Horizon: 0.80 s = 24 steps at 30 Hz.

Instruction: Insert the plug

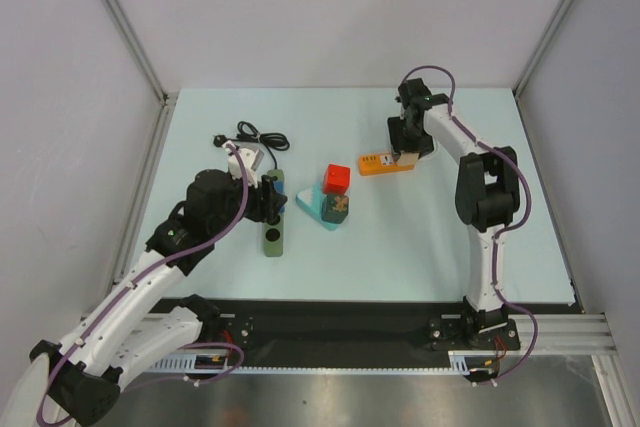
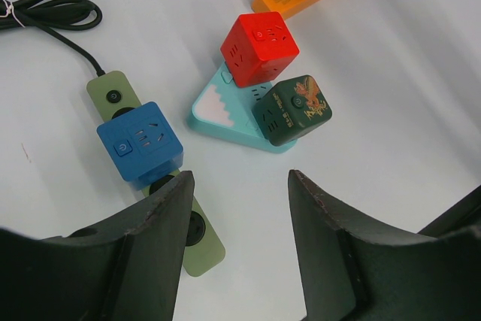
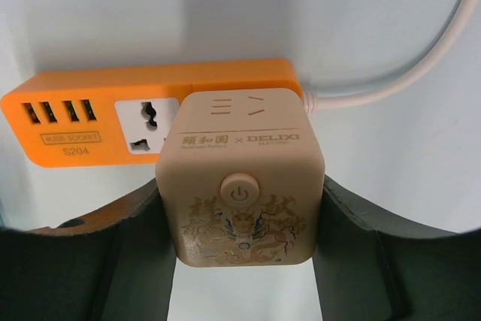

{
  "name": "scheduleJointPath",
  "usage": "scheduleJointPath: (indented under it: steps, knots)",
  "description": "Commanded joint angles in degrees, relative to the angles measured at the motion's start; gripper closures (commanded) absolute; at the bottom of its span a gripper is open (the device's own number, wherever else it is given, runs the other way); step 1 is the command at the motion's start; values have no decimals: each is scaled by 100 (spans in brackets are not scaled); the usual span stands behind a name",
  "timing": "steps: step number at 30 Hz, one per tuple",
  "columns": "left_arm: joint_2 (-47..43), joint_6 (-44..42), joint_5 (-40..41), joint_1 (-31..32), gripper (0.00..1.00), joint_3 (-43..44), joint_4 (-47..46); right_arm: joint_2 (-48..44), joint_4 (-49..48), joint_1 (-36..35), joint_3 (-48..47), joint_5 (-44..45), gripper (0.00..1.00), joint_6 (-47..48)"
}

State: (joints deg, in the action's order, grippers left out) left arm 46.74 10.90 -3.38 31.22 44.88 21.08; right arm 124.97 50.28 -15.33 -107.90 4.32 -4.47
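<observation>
Right fingers (image 3: pixel 113 261) pinch one beige cube (image 3: pixel 239 186), left fingers (image 2: pixel 150 246) spread — four cubes (image 2: pixel 259 49), two strips (image 1: pixel 385 164), one plug (image 1: pixel 221 140).

Plug (image 1: pixel 220 140) far left, behind long strip (image 1: pixel 273 239); triangular base (image 1: pixel 311 203) middle; short strip (image 1: pixel 376 164) right, behind.

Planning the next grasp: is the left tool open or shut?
Open: the left tool shows bare table between its fingers, gripping nothing.
</observation>
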Motion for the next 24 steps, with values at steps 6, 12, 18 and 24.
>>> scheduleJointPath:
  steps: [6, 12, 18, 24]
  knots:
    - [-60, -96, -49, -11, 41, -6, -175, 80, -291, 48, 515, -370, 100, 16]
    - [-42, -96, -31, -11, 41, -6, -175, 423, -54, 83, 226, -616, 100, 165]
    - [-16, -96, -31, -11, 41, 12, -183, 651, 96, -40, 216, -449, 100, 148]
    - [-7, -96, -49, -11, 41, 12, -183, 871, 377, -198, 49, -116, 100, 113]
